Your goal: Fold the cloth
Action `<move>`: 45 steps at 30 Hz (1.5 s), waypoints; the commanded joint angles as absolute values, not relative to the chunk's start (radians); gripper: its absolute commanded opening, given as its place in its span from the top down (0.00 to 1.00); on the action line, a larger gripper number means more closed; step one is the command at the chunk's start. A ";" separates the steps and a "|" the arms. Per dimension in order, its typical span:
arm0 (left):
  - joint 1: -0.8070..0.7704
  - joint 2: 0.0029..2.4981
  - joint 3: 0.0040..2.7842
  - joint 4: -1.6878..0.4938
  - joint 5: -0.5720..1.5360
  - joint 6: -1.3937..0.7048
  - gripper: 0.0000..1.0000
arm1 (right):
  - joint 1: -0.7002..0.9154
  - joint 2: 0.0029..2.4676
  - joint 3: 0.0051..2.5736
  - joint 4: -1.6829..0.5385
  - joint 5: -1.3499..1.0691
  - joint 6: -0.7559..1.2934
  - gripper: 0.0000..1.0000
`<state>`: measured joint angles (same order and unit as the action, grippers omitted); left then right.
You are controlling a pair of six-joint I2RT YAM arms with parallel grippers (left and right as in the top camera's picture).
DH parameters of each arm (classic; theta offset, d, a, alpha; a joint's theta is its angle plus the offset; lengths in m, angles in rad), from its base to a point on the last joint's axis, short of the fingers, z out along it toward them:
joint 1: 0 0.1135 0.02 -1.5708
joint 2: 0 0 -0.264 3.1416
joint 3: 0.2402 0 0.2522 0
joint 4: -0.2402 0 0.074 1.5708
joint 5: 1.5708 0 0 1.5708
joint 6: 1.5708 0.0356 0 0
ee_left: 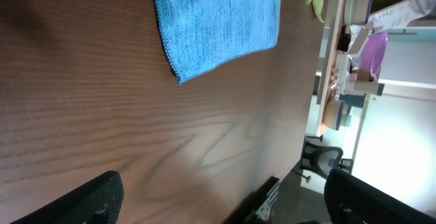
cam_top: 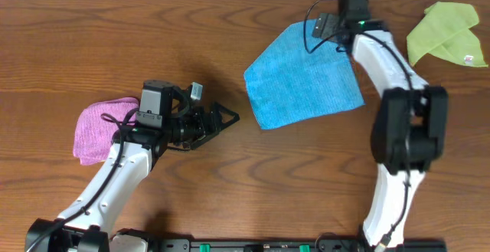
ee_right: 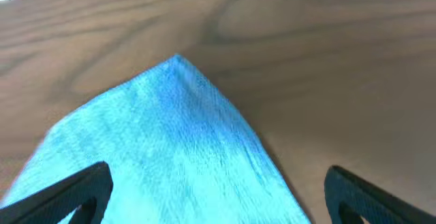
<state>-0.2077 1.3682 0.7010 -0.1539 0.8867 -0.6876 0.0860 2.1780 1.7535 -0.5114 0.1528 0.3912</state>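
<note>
**Desk** [cam_top: 115,37]: brown wood-grain top, seen from overhead; carries three cloths and both arms.

**Item 1, the cloth** [cam_top: 302,76]: bright sky-blue, fuzzy, four-sided. Lies spread flat on the desk at 2 o'clock from the desk's centre, turned askew so that no edge runs parallel to the desk's edge. Its 2 o'clock corner is hidden under the right arm. No fold can be seen in it.

**Item 2, pink-purple cloth** [cam_top: 103,129]: bunched, at 9 o'clock from centre, partly under the left arm. Well apart from the blue cloth.

**Item 3, lime-green cloth** [cam_top: 448,34]: crumpled, at 2 o'clock near the far desk corner, beyond the right arm.

**Left gripper** [cam_top: 227,117]: released, fingers spread wide with nothing between them. Sits close to the desk's centre, pointing toward 3 o'clock; the blue cloth's nearest corner lies at 3 o'clock from it, apart.

**Right gripper** [ee_right: 218,183]: released, fingers standing wide on either side of the wrist view, grasping nothing. The blue cloth lies beneath and between them, one corner pointing away toward 12 o'clock in that view. The fingers do not touch the fabric.
</note>
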 commanded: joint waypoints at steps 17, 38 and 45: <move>-0.284 1.385 0.723 -0.160 0.794 -0.794 0.05 | -0.102 1.996 1.747 -1.171 0.004 0.522 0.18; -0.416 1.764 0.724 0.324 0.730 -1.000 0.04 | -0.119 1.996 1.488 -0.983 -0.139 0.448 0.17; -0.459 1.824 0.724 0.425 0.673 -1.042 0.04 | -0.136 1.996 1.477 -0.967 -0.128 0.448 0.17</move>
<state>-0.4488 1.7947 0.7090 0.4118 0.7120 -1.0130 -0.1188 1.9961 1.4841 -0.9733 -0.1318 0.4625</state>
